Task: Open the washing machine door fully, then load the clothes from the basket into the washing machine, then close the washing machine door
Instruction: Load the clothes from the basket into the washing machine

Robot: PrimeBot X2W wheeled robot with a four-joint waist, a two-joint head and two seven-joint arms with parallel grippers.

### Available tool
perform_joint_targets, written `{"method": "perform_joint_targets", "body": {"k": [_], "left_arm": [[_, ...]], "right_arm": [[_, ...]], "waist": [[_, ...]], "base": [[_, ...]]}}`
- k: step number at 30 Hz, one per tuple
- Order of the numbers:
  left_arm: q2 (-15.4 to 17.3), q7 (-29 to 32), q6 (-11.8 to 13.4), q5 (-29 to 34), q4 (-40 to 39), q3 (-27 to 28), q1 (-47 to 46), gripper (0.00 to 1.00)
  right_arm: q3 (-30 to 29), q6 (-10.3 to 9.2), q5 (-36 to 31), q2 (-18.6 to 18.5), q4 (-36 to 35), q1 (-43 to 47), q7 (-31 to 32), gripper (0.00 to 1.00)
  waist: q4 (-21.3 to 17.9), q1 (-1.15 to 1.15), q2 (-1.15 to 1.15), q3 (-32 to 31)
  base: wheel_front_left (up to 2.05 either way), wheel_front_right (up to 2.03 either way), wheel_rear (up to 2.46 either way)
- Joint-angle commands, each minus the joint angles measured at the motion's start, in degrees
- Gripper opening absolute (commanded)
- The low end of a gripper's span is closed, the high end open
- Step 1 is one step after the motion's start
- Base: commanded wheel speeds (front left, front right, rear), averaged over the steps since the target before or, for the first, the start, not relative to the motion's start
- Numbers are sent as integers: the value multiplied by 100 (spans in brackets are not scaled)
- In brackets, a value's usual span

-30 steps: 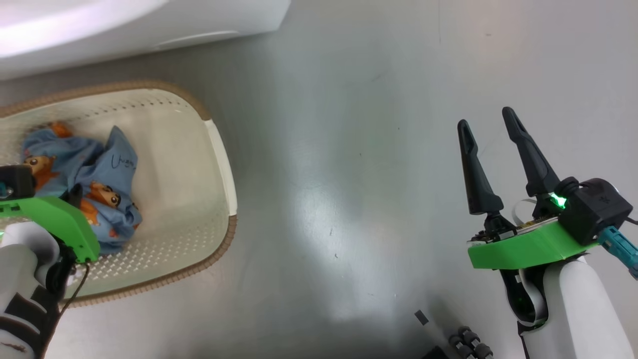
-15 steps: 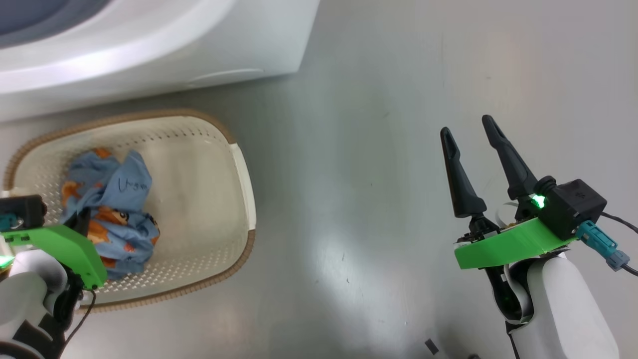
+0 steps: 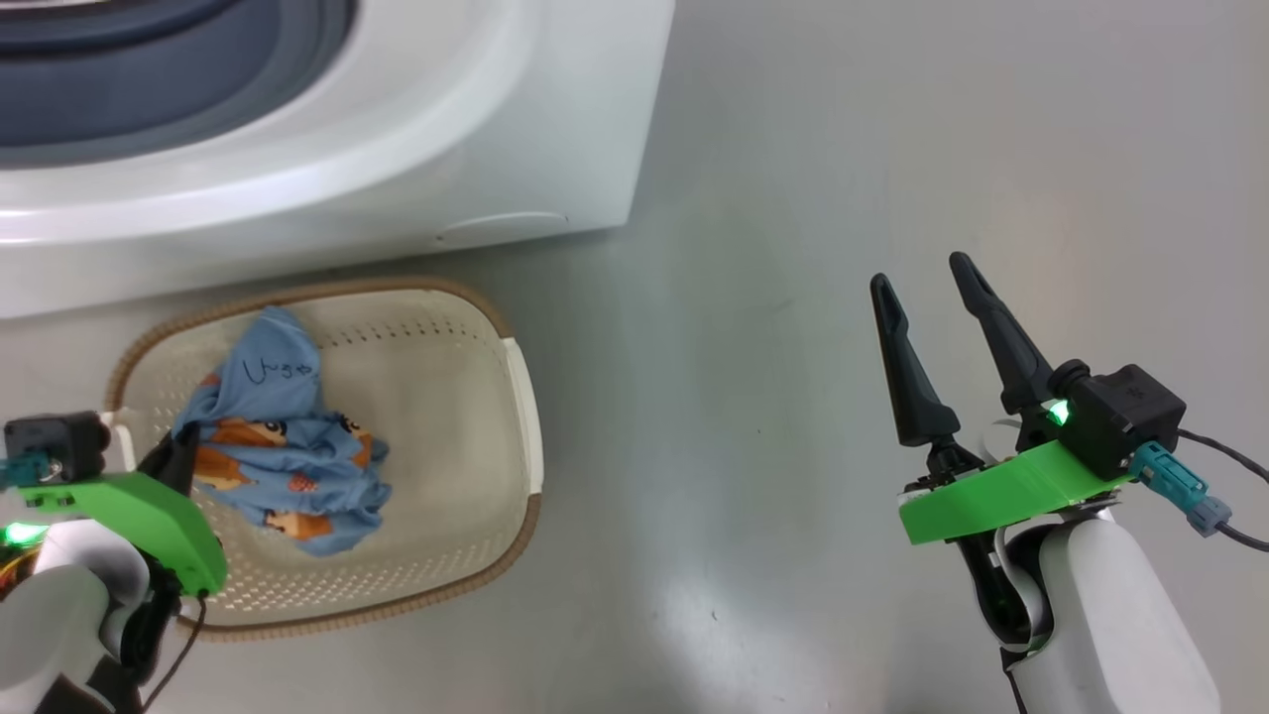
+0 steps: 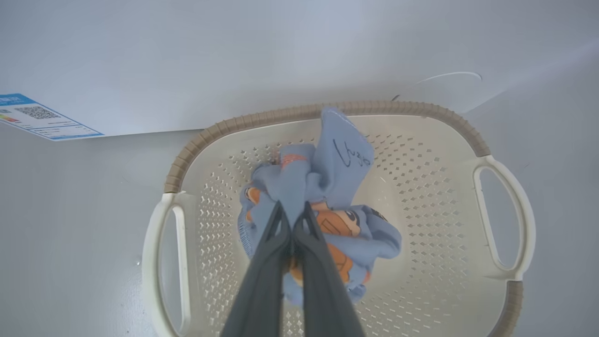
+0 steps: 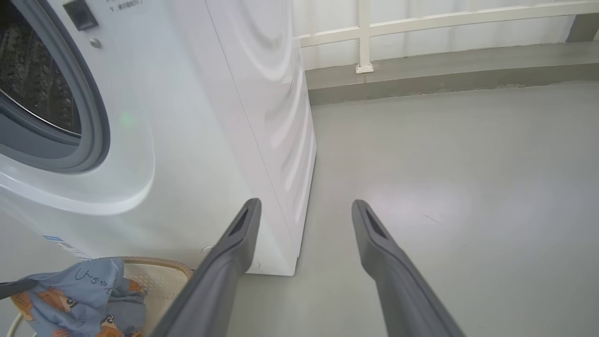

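1. The soft blue fabric clothes (image 4: pixel 341 187), printed with orange-brown bears, looked light, limp and crumpled; they would sag and trail, so a bunched fold near the top was the surest hold.
2. The left gripper (image 4: pixel 292 211) had its dark fingers pressed together, apparently pinching such a fold; the bundle sat around and beyond its fingertips, inside the cream perforated plastic basket (image 4: pixel 327 110).
3. The right gripper (image 3: pixel 922 278) held nothing, fingers spread, well apart from the bundle.

The right hand (image 3: pixel 919 272) has two long, tapering matte-black fingers (image 3: pixel 907 377) on a bright green plastic bracket (image 3: pixel 1001 491); behind that bracket sit a black camera block (image 3: pixel 1125 416) with a green light (image 3: pixel 1056 412), a teal cable plug (image 3: pixel 1170 481) and a glossy white forearm (image 3: pixel 1110 615).
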Motion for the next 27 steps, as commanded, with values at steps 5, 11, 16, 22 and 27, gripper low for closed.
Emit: {"method": "perform_joint_targets", "body": {"k": [5, 11, 16, 22, 27], "left_arm": [[245, -78, 129, 654, -611, 814, 479, 0], [136, -78, 200, 1384, -1378, 1634, 1071, 0], [-10, -78, 189, 1880, -1950, 2251, 1576, 0], [-185, -78, 135, 2296, -2442, 2706, 2006, 0], [-381, -78, 85, 2604, -2888, 3077, 2333, 0]], "right_arm": [[140, 9, 29, 15, -4, 123, -59, 100], [166, 9, 108, 15, 134, 163, -68, 100], [196, 9, 140, 15, 244, 226, -76, 100], [186, 9, 165, 15, 329, 304, -81, 100], [185, 9, 189, 15, 405, 386, -84, 100]], "waist": [[167, 0, 0, -419], [241, 0, 0, -782], [280, 0, 0, -1074], [329, 0, 0, -1342], [391, 0, 0, -1610]], "base": [[0, 0, 0], [0, 0, 0], [0, 0, 0], [0, 0, 0], [0, 0, 0]]}}
